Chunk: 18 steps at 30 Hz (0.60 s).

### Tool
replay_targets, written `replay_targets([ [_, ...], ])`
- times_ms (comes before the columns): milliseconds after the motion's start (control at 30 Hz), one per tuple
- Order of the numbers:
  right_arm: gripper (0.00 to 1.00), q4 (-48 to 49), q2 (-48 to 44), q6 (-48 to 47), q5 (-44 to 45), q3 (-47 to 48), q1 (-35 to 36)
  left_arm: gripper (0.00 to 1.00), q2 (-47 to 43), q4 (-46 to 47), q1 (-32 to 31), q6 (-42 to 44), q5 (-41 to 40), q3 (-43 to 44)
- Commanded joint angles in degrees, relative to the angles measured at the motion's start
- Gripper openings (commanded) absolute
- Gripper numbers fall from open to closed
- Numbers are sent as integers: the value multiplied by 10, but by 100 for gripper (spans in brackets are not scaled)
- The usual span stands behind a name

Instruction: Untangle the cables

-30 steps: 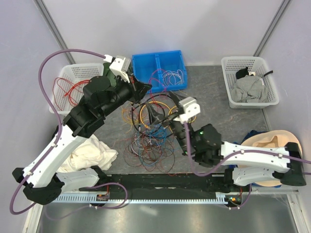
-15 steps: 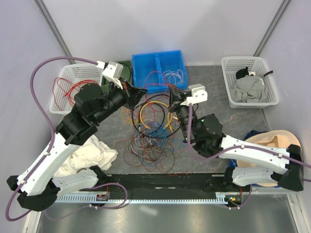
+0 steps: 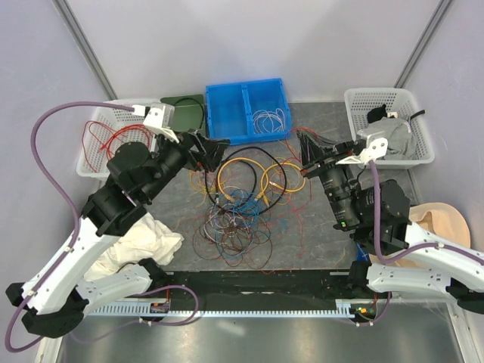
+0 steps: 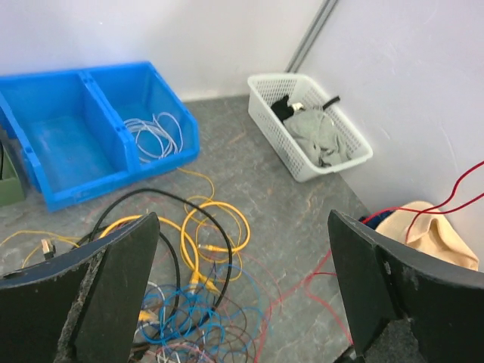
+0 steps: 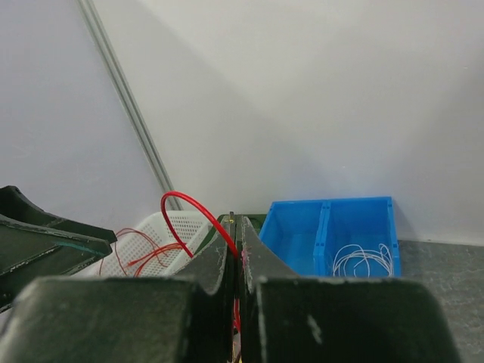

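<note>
The cables (image 3: 236,206) lie in a knotted heap mid-table: yellow loops (image 4: 206,227), a black cable (image 4: 175,198), and blue and brown strands (image 4: 180,318). My right gripper (image 3: 305,144) hangs to the right of the heap, shut on a thin red wire (image 5: 189,206) that arches out to the left of its jaws. In the left wrist view this red wire (image 4: 338,261) trails across the floor toward the right. My left gripper (image 3: 210,149) hovers at the heap's upper left, open, with nothing between its fingers (image 4: 106,291).
A blue two-part bin (image 3: 248,110) with white wires stands at the back. The white basket (image 3: 102,125) on the left holds red wires. The basket (image 3: 363,98) on the right holds grey cloth. A white cloth (image 3: 140,238) and a beige hat (image 3: 442,223) lie near the front.
My left gripper opened and drew back to the left. My right gripper shut on the red wire and pulled away to the right, out of the heap.
</note>
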Motion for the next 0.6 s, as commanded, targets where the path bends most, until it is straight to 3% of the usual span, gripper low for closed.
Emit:
replay_targets([
  [0,0,-97,-10,32,-19,43,-1,100,-29,115,0,4,30,-65],
  [167,0,-154,1,50,-21,98,0,100,-54,317,-1,18,207,-169],
  [267,0,-182,13,70,-22,132,0,100,-75,443,-2,20,270,-260],
  [400,0,-212,28,97,-41,163,0,100,-77,646,-8,33,304,-357],
  [567,0,-253,52,135,-62,190,0,100,-29,829,-20,16,340,-399],
])
